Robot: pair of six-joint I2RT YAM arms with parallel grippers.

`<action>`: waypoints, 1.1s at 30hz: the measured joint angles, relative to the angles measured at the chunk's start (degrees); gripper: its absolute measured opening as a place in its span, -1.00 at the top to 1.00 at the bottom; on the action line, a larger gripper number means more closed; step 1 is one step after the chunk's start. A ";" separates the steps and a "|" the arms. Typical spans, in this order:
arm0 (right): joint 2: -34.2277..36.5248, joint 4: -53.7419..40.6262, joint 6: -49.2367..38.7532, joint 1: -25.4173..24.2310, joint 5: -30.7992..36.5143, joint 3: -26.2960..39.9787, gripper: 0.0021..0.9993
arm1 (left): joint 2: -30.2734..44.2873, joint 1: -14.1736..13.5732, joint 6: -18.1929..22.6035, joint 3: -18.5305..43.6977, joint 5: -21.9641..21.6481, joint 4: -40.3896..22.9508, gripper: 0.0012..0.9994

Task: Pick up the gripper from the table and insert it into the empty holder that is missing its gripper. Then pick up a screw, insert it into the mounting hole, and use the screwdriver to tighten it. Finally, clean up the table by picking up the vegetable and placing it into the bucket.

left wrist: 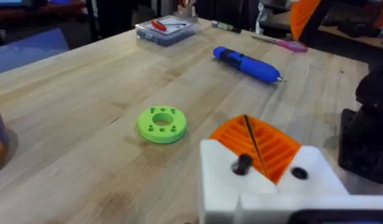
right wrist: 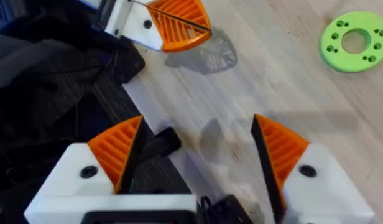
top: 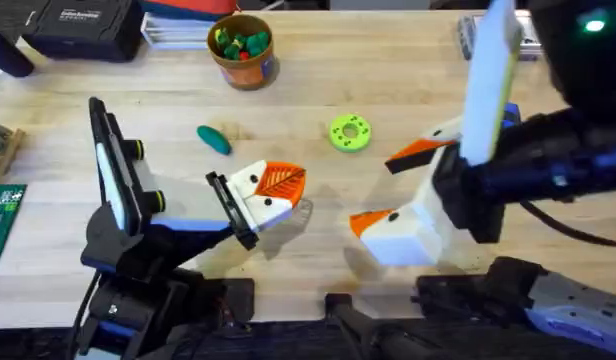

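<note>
From overhead, the left gripper [top: 268,192], white blocks tipped with orange ribbed pads, hangs low over the pale wooden table [top: 318,90] near its middle, its 2 pads pressed together with nothing between them. The right gripper [top: 393,190] sits to its right, its 2 white fingers with orange tips spread wide and empty. A small dark green oblong toy vegetable [top: 214,139] lies on the wood behind the left gripper, apart from it. A lime-green round disc with holes [top: 350,133] lies between the 2 grippers, farther back. A small round tan-orange bucket with a brown rim [top: 242,50] stands near the far edge, holding small green and red pieces.

In the left wrist view, the gripper's orange pads [left wrist: 257,146] meet along a thin dark line, and a dark screw [left wrist: 242,163] sits in the white block below them. Beyond lie the green disc [left wrist: 161,124], a blue pen-shaped electric screwdriver with a thin metal tip [left wrist: 246,63], and a clear plastic box [left wrist: 165,29].

In the right wrist view, the right gripper [right wrist: 198,149] is parted wide above bare wood, with the closed left gripper [right wrist: 176,23] and the disc [right wrist: 354,41] farther off.
</note>
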 joint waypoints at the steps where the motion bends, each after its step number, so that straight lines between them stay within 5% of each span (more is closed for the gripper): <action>1: 0.49 0.00 -0.13 0.00 0.00 0.00 -0.99 | 0.01 0.00 0.00 0.00 0.00 0.00 0.99; 18: 3.91 0.34 2.45 -3.31 3.64 -0.09 -0.99 | 0.02 0.00 0.00 0.00 0.00 0.00 0.99; 24: 3.91 0.44 3.13 -16.05 4.26 -0.09 -0.99 | 0.00 0.00 0.00 0.00 0.00 0.00 0.99; 25: 3.91 0.44 3.08 -19.05 4.41 -0.09 -0.99 | 0.00 0.00 0.00 0.00 0.00 -0.01 0.99; 26: 4.16 0.46 2.86 -27.85 6.40 -0.09 -0.99 | 0.00 0.00 0.00 0.00 0.00 0.00 0.99; 33: 8.40 2.13 -1.21 -48.00 15.07 -0.09 -0.99 | 0.00 0.00 0.00 0.00 0.00 -0.02 0.99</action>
